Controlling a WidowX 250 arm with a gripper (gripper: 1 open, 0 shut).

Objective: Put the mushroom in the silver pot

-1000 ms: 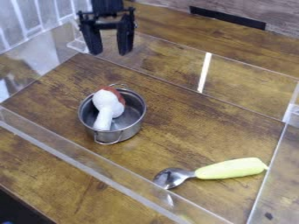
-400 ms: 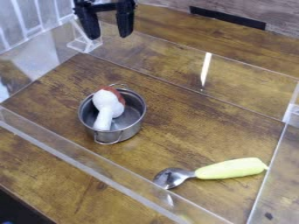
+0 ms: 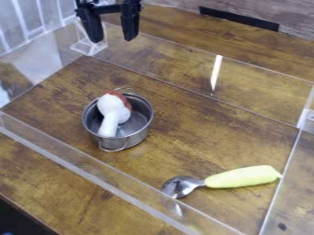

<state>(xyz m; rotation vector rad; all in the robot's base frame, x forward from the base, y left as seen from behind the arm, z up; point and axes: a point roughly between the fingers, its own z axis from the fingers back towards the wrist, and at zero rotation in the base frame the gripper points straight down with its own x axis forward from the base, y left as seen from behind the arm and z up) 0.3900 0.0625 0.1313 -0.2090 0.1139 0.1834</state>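
The tool [image 3: 112,37] has risen farther toward the view's top edge, away from the pot [image 3: 119,121].

My tool [image 3: 110,24] shows as plain black. Below it I see a shiny silver-grey pot [image 3: 143,123] and, in it, a mushroom [image 3: 113,112] — white on its stem, red-brown on its cap. The table [image 3: 185,92] is warm brown, streaked with darker wood grain, and a thin white strip [image 3: 216,73] shows against that brown. The spoon [image 3: 240,178] wears two colours — pale yellow-green along the handle, silver-grey at the bowl, with bright glints on the metal.
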